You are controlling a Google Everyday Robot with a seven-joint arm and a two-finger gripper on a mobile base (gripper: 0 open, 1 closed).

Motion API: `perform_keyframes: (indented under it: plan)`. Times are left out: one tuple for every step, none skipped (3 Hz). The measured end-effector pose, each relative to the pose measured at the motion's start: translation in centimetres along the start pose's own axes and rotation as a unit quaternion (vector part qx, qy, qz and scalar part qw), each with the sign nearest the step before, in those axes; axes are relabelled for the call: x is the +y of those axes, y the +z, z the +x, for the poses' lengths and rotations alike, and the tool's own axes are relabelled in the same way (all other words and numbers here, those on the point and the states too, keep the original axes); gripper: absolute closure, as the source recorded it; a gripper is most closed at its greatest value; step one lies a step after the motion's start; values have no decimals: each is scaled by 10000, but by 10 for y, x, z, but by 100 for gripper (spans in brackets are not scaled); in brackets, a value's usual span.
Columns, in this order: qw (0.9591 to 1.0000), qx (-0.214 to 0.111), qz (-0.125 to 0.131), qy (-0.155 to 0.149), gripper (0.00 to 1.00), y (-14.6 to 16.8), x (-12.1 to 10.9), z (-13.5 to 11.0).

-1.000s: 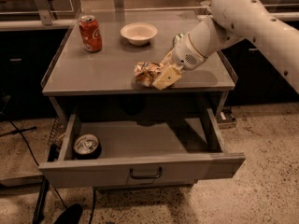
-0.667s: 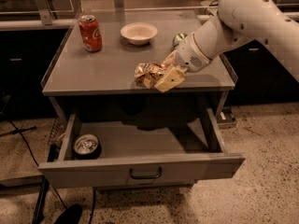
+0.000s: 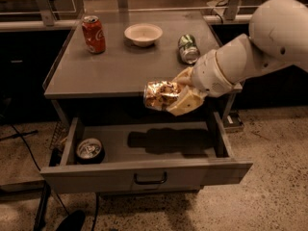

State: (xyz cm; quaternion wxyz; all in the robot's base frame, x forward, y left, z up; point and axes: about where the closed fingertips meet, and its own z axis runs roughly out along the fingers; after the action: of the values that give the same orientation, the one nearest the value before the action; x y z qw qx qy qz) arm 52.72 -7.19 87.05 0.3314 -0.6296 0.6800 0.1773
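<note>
So the pincer [image 3: 180,93] is clamped on a clear snack bag [image 3: 160,94], holding it in the air just off the front edge of the desk [image 3: 110,73], right above the open drawer [image 3: 144,171]. A can [image 3: 89,149] stands in the drawer's left corner. Up on the desk there's a green can [image 3: 188,48] on its side near the arm, then a white bowl [image 3: 143,34] and a red soda can [image 3: 93,33] further back.

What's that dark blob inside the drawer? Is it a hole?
No hole: in the camera view it is a shadow on the drawer floor, cast by the hand and the bag it grips just above the open drawer; the light comes from overhead.
</note>
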Motion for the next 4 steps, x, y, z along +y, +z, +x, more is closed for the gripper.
perform_keyframes:
  plan:
    - [9999, -33, 53, -158, 100, 11, 16, 16]
    - [9990, -177, 138, -388, 100, 42, 15, 34]
    - [9990, -177, 138, -388, 100, 42, 15, 34]
    - [9990, -194, 69, -406, 100, 55, 17, 42]
